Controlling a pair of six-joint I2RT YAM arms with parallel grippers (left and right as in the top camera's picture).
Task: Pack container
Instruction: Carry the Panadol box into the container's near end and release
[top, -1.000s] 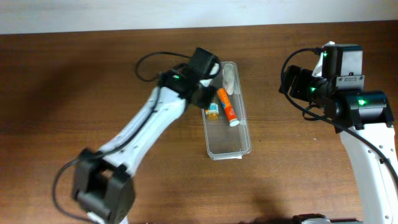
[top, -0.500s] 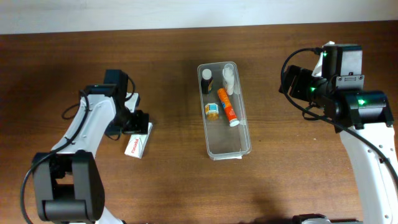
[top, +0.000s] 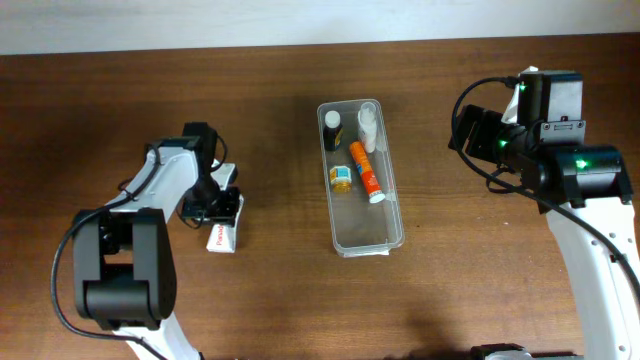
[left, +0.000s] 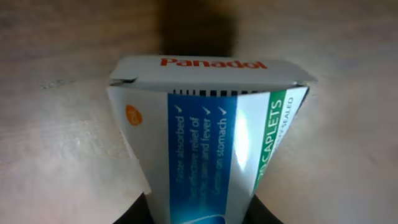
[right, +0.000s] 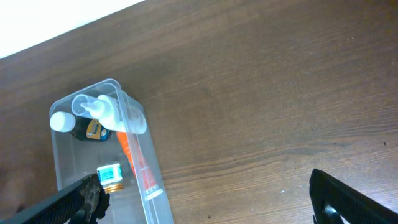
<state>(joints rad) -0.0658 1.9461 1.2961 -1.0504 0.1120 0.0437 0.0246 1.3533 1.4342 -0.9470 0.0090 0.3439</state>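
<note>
Since 1 s ago the left arm has folded back toward its base. The left gripper (top: 216, 208) and the Panadol box (top: 219, 238) have turned, so the box now points nearly straight at the near edge, left of centre on the table (top: 280, 300). The jaws look clamped on the box, though only 2 dark finger slivers (left: 134, 213) show, and the box's near end is cut off.

The container (top: 397, 205) lies mid-table toward the far edge, holding 4 items: a white-capped dark bottle (top: 332, 129), a white bottle (top: 368, 127), an orange tube (top: 365, 170) and a small jar (top: 342, 177) — labels unreadable.

Toward the right edge, the right gripper (right: 204, 186) has its jaws spread wide; from overhead it can be seen.
</note>
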